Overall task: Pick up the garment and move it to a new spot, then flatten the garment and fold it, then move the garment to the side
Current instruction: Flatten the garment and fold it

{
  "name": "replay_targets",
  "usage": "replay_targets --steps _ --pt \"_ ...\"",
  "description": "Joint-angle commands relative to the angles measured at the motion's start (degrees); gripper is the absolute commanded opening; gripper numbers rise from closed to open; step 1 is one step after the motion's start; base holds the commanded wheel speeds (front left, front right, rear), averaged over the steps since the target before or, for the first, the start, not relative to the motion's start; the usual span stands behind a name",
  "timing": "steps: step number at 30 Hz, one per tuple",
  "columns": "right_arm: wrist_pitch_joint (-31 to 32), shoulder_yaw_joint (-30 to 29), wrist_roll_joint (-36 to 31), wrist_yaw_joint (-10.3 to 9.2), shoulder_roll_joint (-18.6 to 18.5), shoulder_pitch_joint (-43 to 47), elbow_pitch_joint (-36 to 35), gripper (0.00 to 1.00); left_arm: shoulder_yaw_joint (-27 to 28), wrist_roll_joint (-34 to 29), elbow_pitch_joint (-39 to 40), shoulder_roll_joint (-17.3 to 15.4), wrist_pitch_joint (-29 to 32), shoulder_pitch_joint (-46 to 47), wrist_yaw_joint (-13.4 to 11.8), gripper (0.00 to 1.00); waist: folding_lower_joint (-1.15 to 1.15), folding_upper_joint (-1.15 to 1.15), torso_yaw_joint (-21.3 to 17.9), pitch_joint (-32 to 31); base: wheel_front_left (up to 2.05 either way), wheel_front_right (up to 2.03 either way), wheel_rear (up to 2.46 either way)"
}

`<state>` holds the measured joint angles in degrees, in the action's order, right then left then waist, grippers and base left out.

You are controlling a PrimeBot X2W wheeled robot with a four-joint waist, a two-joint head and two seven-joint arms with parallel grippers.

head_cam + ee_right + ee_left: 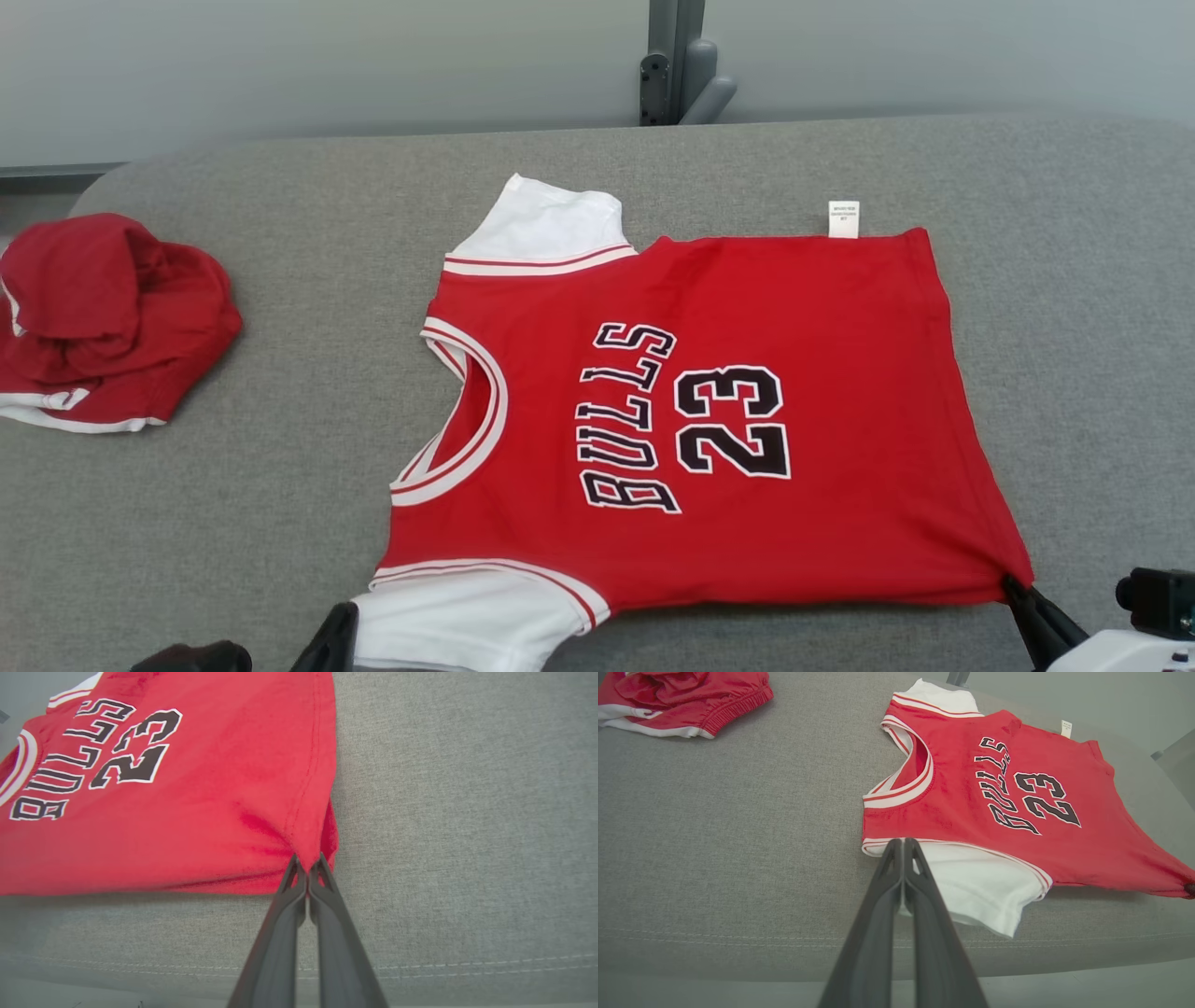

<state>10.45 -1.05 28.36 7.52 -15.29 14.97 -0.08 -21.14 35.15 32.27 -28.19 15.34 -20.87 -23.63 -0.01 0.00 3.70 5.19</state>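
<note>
- Garment (747, 420): a red jersey with white sleeves lies flat and print side up at the middle of the grey padded surface (280, 523). The neckline points left and the hem points right.
- Left gripper (902, 843): the fingers are pressed together at the trim of the near sleeve (985, 891). White cloth shows between them, so the gripper is clenched on the garment there.
- Right gripper (306, 861): the fingers are pinched closed on the near right hem corner (1013, 569). The corner is drawn to a point, with creases running out from the grip.
- Garment edges: the far side edge runs straight, with a white care tag (843, 219) sticking out beyond it. The far sleeve (541, 224) is spread flat. The hem edge slants, so its near corner reaches further right than its far corner.
- Near margin: the garment's near edge lies close to the front seam of the surface (467, 963). Part of the near sleeve reaches almost to that seam.
- Open room, right: bare grey surface runs from the hem to the right edge of the head view.
- Open room, far: a bare band lies between the garment and the rounded far edge of the surface.
- Open room, left: a bare stretch separates the neckline from crumpled red shorts (103, 317), which sit well apart at the far left.
</note>
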Motion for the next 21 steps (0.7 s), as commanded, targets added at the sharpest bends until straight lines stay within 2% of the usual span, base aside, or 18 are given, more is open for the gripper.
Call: replay_targets --steps 1,10,17,21 --pt "0.7 -0.1 -0.4 -0.05 0.4 -1.0 -0.7 0.0 0.3 -0.4 -0.8 -0.5 0.0 1.7 0.5 0.0 0.01 0.0 -0.8 1.2 0.0 0.0 0.0" --pt "1.5 -2.5 -3.9 -0.04 2.2 -13.3 -1.2 0.0 1.2 -0.5 -7.8 -0.2 -0.4 17.0 5.9 0.0 0.01 0.0 -2.7 9.0 0.0 0.0 0.0" --pt "0.7 -1.5 -5.4 -0.04 2.7 -22.3 4.5 0.0 0.4 0.5 -17.0 2.0 -1.3 27.3 9.9 0.0 0.01 0.0 -3.3 14.2 0.0 0.0 0.0" --pt "-0.3 -0.7 -5.8 -0.04 2.7 -24.3 6.9 0.0 0.2 1.0 -20.7 3.2 -2.3 29.5 10.9 0.0 0.01 0.0 -3.5 15.6 0.0 0.0 0.0"
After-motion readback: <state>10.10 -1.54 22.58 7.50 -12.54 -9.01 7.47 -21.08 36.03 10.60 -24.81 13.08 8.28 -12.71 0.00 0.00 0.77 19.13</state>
